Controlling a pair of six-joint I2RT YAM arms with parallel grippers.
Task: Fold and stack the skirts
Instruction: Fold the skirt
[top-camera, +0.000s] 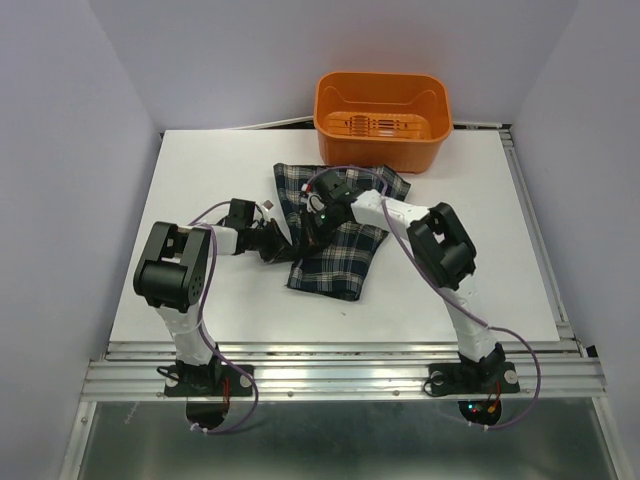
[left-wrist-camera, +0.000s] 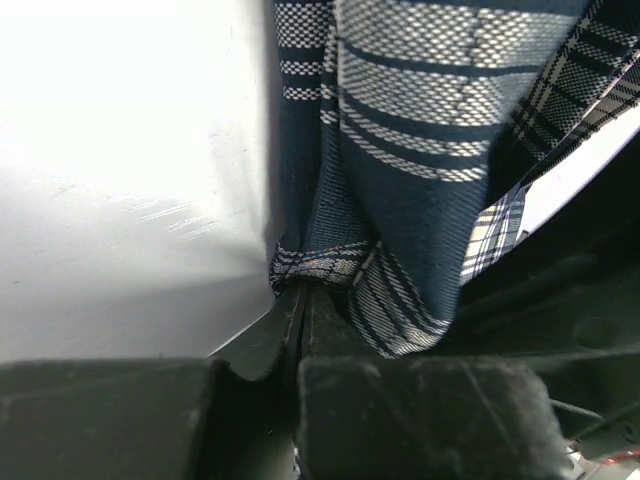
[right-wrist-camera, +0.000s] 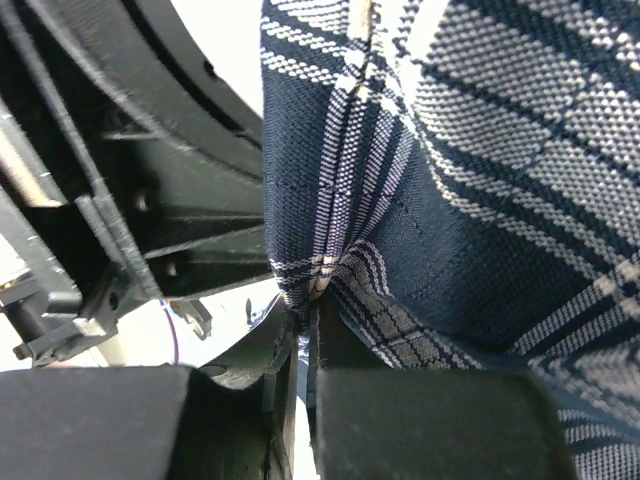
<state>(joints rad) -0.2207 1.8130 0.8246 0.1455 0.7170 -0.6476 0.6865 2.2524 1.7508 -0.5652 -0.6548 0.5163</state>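
A navy-and-white plaid skirt (top-camera: 340, 250) lies in the middle of the white table, stretching from near the orange basket toward the front. My left gripper (top-camera: 296, 240) is shut on its left edge; the left wrist view shows the cloth (left-wrist-camera: 400, 150) pinched between closed jaws at the gripper tip (left-wrist-camera: 303, 285). My right gripper (top-camera: 318, 222) is shut on the same skirt just beside the left one; the right wrist view shows a fold of plaid (right-wrist-camera: 480, 180) clamped at its tip (right-wrist-camera: 313, 297). Whether there is more than one skirt I cannot tell.
An orange plastic basket (top-camera: 381, 118) stands at the back edge, just behind the skirt. The white table (top-camera: 200, 180) shows bare surface to the left and right. A metal rail (top-camera: 340, 372) runs along the front by the arm bases.
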